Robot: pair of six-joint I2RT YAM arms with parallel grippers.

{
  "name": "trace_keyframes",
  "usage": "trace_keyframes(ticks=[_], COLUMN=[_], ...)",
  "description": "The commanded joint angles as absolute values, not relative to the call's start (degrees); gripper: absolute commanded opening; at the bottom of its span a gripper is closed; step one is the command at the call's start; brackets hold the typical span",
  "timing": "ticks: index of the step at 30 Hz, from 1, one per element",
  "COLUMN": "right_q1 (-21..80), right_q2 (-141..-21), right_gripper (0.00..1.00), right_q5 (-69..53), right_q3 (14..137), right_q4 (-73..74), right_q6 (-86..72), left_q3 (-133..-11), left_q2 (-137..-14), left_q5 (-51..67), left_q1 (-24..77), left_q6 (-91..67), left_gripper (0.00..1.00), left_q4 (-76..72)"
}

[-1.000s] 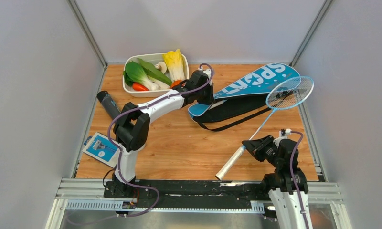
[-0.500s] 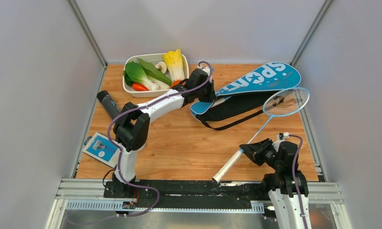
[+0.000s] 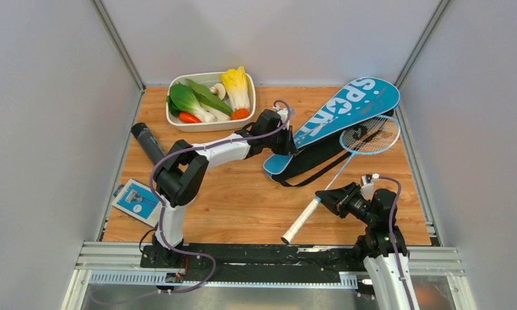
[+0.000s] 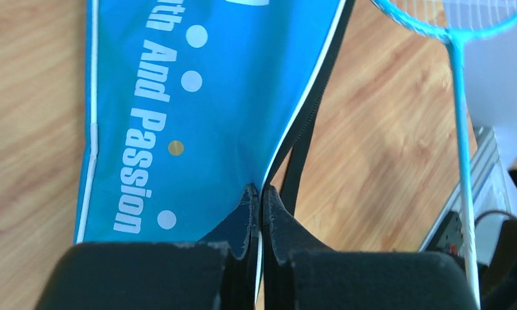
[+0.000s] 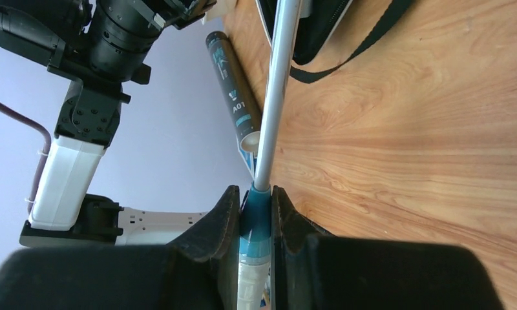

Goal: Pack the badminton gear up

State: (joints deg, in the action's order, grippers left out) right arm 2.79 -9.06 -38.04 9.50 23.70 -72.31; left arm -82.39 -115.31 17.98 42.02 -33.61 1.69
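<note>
The blue "SPORT" cover [image 3: 346, 110] lies at the back right, slanting from near-left to far-right, with its black strap [image 3: 311, 175] trailing on the wood. My left gripper [image 3: 288, 139] is shut on the cover's white-piped edge near its narrow end [image 4: 259, 190]. My right gripper [image 3: 325, 197] is shut on a light-blue racket [image 3: 337, 173] at the teal collar above the white handle [image 5: 256, 206]. The racket's head [image 3: 370, 134] sits over the cover's black part, beside the blue flap. The long black tube [image 3: 146, 142] lies at the left. No second racket or shuttlecocks are in view.
A white tray [image 3: 178, 121] of toy vegetables stands at the back left. A small blue-and-white card [image 3: 136, 200] lies at the near left edge. Grey walls close in on both sides, and a metal rail [image 3: 275, 258] runs along the near edge.
The left gripper pulled the cover's narrow end nearer, swinging its wide end farther back. The right gripper carried the racket left, bringing its head down over the cover.
</note>
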Motion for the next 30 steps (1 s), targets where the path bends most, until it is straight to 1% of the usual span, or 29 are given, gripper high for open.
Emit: trace_keyframes(ticks=[1,5,9,12,18,24,30], right_q1=[2.71,2.72,2.65,2.71,2.47,2.23,1.89], right_q2=[-14.83,-21.36,-27.64,-29.96,-31.61,-42.92,-53.96], right_gripper=[0.0,0.0,0.0,0.0,0.0,0.0,0.0], right_q5=[-46.27,-47.92,-51.2,-52.51,-43.94,-43.2,-49.73], right_q3=[9.26,12.57,12.7,12.92,13.84,18.31,22.49], right_q4=[6.61,6.88,6.15,6.12,3.51,-3.14,-3.69], right_q6=[-72.75,-65.35,-61.83,-58.63,-55.49,-53.49,-48.37], left_q3=[-79.22,-77.55,-77.19,-76.6,-73.41,-69.41,-68.08], left_q2=[-108.51,-107.17,-106.72,-105.94,-103.99,-102.79,-102.42], left_q5=[23.5,25.33,28.06,29.4,32.27,36.48,37.25], left_q1=[43.35,43.46,43.49,43.5,43.55,43.75,43.88], left_q6=[-30.03,-27.67,-25.79,-24.84,-23.01,-20.58,-18.19], left_gripper=[0.0,0.0,0.0,0.0,0.0,0.0,0.0], left_q4=[-5.71,-6.2,-5.81,-5.81,-6.61,-7.1,-7.11])
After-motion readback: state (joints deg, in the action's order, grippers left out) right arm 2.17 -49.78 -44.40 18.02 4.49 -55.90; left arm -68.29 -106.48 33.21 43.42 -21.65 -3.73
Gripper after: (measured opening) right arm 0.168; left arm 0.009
